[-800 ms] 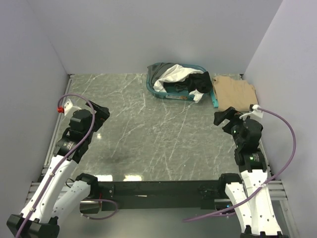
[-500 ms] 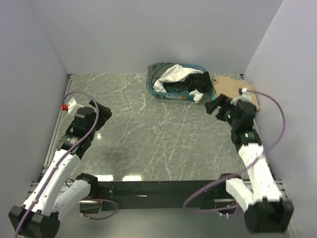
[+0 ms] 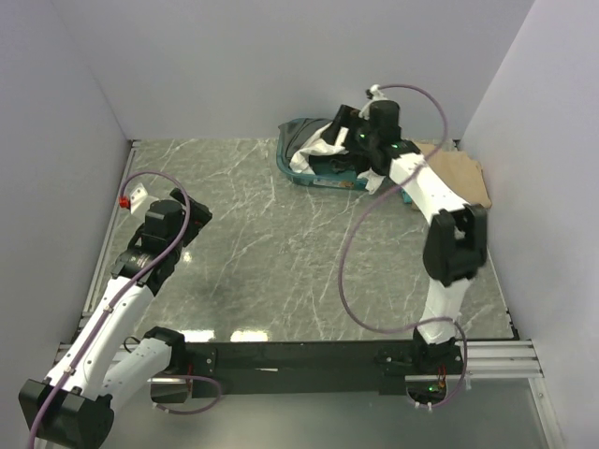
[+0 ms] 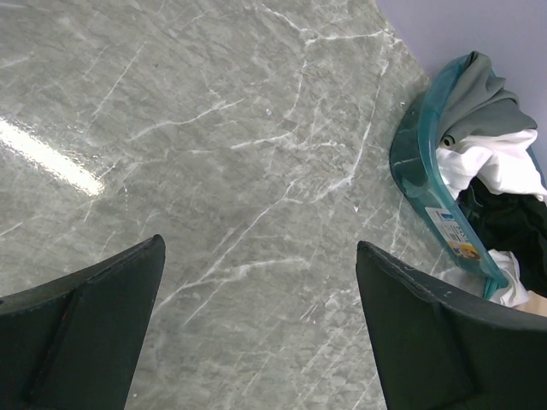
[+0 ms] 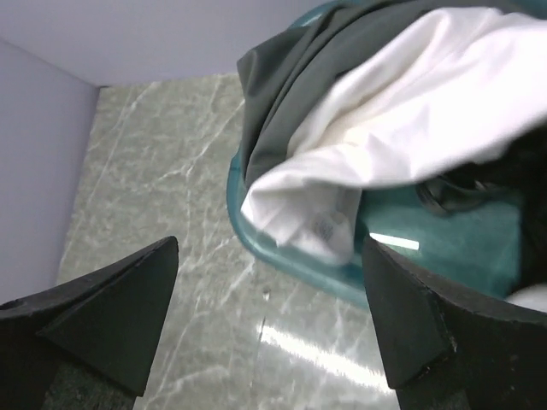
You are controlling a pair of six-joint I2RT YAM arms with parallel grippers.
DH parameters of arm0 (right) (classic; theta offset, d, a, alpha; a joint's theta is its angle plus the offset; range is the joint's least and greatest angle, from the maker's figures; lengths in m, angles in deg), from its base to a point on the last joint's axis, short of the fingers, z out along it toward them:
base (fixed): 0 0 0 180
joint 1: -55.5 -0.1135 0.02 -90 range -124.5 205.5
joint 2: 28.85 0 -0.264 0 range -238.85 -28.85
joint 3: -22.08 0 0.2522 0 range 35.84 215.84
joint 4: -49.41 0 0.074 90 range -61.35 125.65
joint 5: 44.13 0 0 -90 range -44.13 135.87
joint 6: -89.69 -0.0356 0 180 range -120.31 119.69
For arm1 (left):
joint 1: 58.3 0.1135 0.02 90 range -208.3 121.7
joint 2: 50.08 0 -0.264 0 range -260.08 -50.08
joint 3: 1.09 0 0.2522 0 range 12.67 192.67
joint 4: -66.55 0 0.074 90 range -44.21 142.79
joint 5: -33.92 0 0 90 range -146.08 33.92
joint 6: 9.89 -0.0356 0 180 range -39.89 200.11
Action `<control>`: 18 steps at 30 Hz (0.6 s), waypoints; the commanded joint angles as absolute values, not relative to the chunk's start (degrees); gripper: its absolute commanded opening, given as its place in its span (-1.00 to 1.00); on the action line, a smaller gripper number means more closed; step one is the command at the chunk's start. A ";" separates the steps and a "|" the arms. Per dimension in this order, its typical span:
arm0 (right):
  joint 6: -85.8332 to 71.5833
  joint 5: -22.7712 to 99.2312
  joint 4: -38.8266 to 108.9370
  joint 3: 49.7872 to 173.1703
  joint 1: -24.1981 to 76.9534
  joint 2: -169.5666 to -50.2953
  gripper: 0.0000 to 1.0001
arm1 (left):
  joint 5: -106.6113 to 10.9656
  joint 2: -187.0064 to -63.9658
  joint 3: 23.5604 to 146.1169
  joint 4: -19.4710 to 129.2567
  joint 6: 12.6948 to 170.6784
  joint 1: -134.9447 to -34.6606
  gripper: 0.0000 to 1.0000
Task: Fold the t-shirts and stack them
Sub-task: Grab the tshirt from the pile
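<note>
Several t-shirts lie heaped in a teal basket [image 3: 298, 174] at the back of the table. A white t-shirt [image 5: 402, 128] drapes over the basket rim [image 5: 295, 260], with a dark grey one [image 5: 282, 85] beside it and a black one [image 4: 504, 224] deeper inside. A tan t-shirt [image 3: 457, 176] lies flat on the table right of the basket. My right gripper [image 5: 269, 248] hangs open above the basket's near rim, just below the white shirt's hem, holding nothing. My left gripper [image 4: 261, 248] is open over bare table at the left, far from the basket [image 4: 410, 171].
The tabletop is grey marble-patterned [image 3: 281, 253], enclosed by pale walls on the left, back and right. The right arm [image 3: 430, 196] stretches across the tan shirt toward the basket, its purple cable looping over the table. A red cable plug sits on the left arm's wrist.
My right arm has swung from the table's right side up and back to the basket, its gripper now over the white shirt. The left arm has hardly moved.
</note>
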State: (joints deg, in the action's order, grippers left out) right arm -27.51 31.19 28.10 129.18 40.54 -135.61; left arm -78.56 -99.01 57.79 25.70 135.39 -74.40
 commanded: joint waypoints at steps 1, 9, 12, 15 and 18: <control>-28.08 31.10 22.83 141.11 37.76 -144.23 0.86 | -80.26 -98.68 58.02 26.42 134.95 -74.21 0.99; -25.28 30.58 18.69 151.69 33.63 -156.73 0.70 | -80.17 -100.17 57.67 28.00 134.43 -74.12 0.99; -24.40 31.54 18.26 151.51 32.92 -158.40 0.61 | -80.43 -101.75 58.11 28.35 134.25 -74.12 0.99; -21.94 34.35 16.58 151.86 32.21 -159.45 0.39 | -82.01 -103.16 58.55 27.48 134.69 -74.21 0.99; -21.23 35.94 16.49 151.42 32.21 -158.93 -0.20 | -82.02 -103.95 58.46 27.48 134.86 -74.12 0.99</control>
